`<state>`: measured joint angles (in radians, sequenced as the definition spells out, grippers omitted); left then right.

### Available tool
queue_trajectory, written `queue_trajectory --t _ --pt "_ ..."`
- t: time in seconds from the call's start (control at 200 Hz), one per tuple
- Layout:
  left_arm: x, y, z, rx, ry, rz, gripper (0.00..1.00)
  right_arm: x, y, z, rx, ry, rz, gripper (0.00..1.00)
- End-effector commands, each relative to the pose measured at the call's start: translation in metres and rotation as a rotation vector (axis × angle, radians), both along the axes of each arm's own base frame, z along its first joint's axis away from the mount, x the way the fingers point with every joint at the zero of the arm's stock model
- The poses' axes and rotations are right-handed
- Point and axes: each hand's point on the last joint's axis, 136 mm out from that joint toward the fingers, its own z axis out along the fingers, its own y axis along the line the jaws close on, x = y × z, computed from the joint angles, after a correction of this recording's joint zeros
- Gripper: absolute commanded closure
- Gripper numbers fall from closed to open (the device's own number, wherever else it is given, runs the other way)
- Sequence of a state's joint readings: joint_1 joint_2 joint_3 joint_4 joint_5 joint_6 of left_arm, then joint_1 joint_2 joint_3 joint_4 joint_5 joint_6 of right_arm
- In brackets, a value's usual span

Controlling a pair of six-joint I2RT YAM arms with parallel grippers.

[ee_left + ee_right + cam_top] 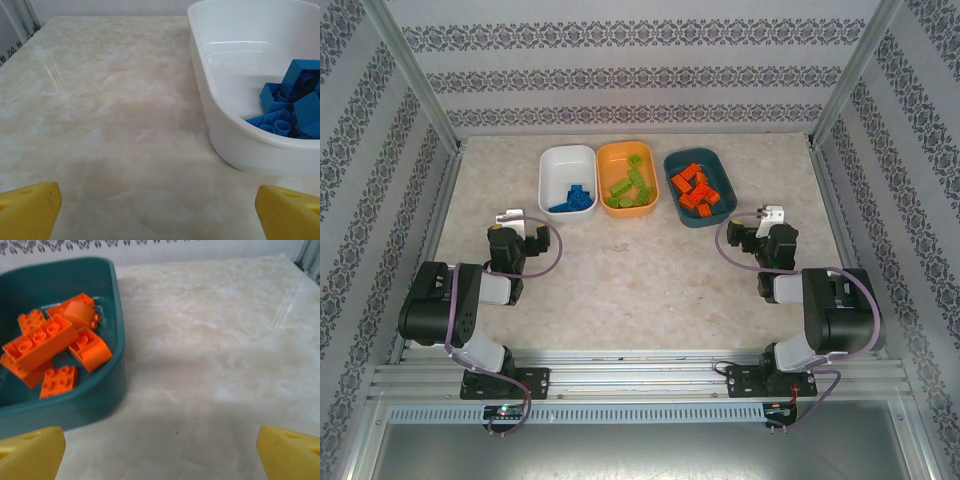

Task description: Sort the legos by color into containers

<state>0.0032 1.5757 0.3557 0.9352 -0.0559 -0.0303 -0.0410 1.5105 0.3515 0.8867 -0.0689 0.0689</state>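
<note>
Three containers stand in a row at the back of the table. The white tub (556, 162) holds blue legos (574, 199), the orange tub (618, 156) holds lime green legos (631, 189), and the dark teal tub (718, 166) holds orange legos (696, 191). My left gripper (510, 215) hovers open over bare table, near and left of the white tub (235, 135) with its blue legos (295, 100). My right gripper (773, 213) is open too, near and right of the teal tub (75, 405) with its orange legos (45, 342). Nothing lies between the yellow fingertips (30, 210) (290, 452).
The marble-patterned table (640, 270) is boxed in by patterned walls and metal frame posts (420, 80) at the sides and back. Both arm bases sit on the rail (640, 375) at the near edge.
</note>
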Motion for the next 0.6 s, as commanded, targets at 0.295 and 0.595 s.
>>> queue_trajectory --t 0.295,0.595 --pt "0.0054 0.0032 0.0095 -0.010 -0.043 0.007 0.00 0.0100 0.0052 0.0142 -0.042 -0.037 0.005 0.02" --pt "0.0054 0.0031 0.0096 -0.009 -0.043 0.006 0.00 0.0103 0.0084 0.0143 -0.077 -0.035 0.000 0.02"
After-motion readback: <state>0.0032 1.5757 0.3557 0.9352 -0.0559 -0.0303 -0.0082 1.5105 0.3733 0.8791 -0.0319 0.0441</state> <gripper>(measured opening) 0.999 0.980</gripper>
